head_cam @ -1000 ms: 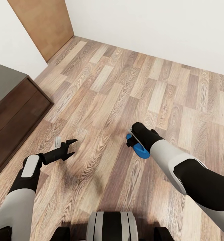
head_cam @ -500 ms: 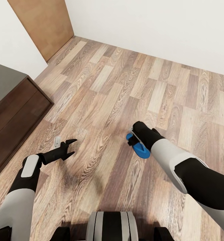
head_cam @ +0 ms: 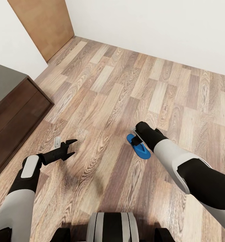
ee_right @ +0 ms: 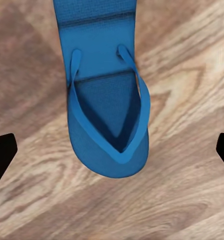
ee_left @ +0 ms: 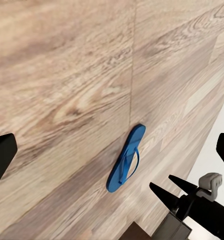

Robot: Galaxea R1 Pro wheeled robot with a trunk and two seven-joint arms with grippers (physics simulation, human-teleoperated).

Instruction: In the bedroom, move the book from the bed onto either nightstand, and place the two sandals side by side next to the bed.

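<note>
Sandal (head_cam: 139, 148): flat on the floor (head_cam: 126, 84), strap up, at 6 o'clock from the wall.
Right gripper (head_cam: 136, 140): over the sandal, fingers spread wide.
Left gripper (head_cam: 71, 148): spread, at 9 o'clock from the sandal.

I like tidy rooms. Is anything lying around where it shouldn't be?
Yes: one blue sandal lies alone, flat and strap-up, on the wood floor, with no partner beside it. The right gripper hangs right above it, fingers spread wide. It looks whole, not damaged.
</note>
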